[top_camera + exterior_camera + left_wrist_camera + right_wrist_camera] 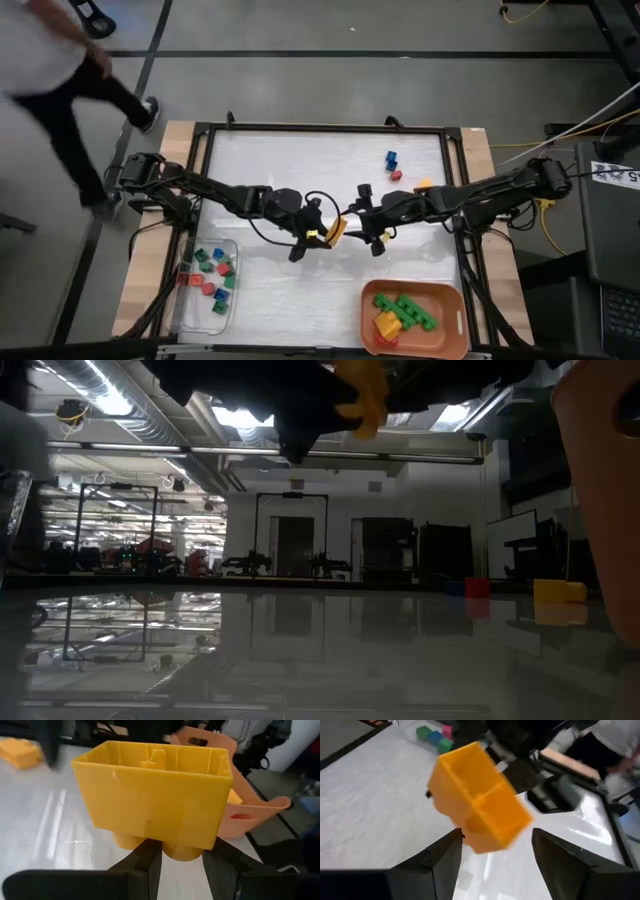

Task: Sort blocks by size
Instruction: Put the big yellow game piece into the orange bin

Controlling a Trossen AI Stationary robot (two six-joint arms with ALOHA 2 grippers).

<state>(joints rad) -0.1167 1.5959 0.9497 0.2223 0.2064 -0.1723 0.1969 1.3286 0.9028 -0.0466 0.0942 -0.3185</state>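
Observation:
My left gripper [322, 234] is over the middle of the table, shut on a yellow two-stud brick [335, 228]. The brick is lifted well above the table and shows at the top of the low view [362, 398]. In the left wrist view the brick [155, 795] has its hollow underside turned away from the fingers and its studs toward them. My right gripper [360, 218] is open, close to the brick on its right side. In the right wrist view its fingers [445, 857] stand wide on either side of the brick's near end [480, 815]. My left gripper pinches the brick by a round stud [181, 851] on its studded face, between its two fingers [150, 865]. The fingers come from the table's left side. The brick is lifted clear of the table, tilted, with its hollow side turned toward my right gripper.
A clear tray [188, 300] at the near left holds several small cubes. An orange tray [450, 300] at the near right holds longer green and yellow bricks. Blue [391, 158], red [396, 175] and yellow [424, 184] blocks lie at the far right. A person [50, 80] walks past the far left corner.

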